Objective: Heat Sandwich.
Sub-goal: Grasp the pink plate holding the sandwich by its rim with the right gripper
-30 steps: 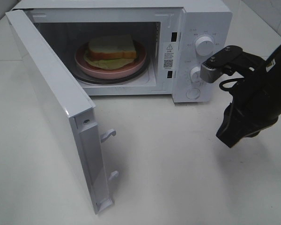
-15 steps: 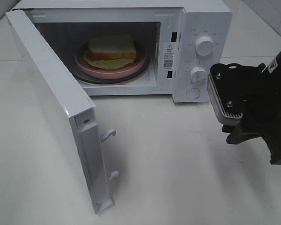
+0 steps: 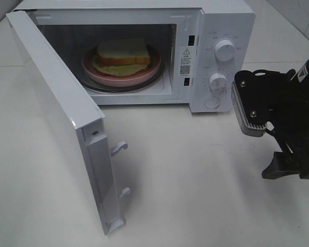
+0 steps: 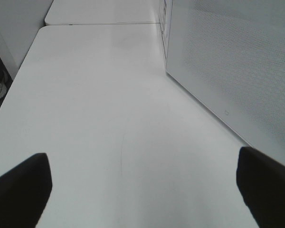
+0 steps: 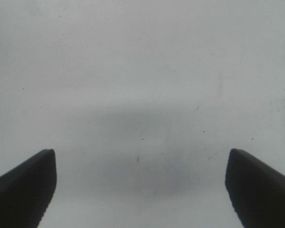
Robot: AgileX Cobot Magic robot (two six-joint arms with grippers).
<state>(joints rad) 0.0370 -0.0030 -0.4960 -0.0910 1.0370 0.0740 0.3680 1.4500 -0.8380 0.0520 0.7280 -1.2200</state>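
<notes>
Shows the sandwich (image 3: 122,53) on the plate (image 3: 147,72) inside the microwave (image 3: 216,23), door (image 3: 51,98) standing wide. Finds the right gripper (image 5: 140,153) spread wide and empty above the table (image 3: 195,180) near the dials (image 3: 225,50). Finds the left gripper (image 4: 142,154) likewise agape, holding nothing, beside the door.

**Little Legible on the Microwave's Front**

The microwave (image 3: 221,20) carried one white sticker (image 3: 186,60) on the strip between its cavity and the control panel. The sticker showed a warning triangle above a QR code, with lines of print too fine to read. Faint grey markings ringed the upper dial (image 3: 225,50) and the lower dial (image 3: 218,81), but no word or figure could be made out. In the left wrist view, a tiny mark (image 4: 226,113) on the door (image 4: 237,61) was likewise unreadable.
</notes>
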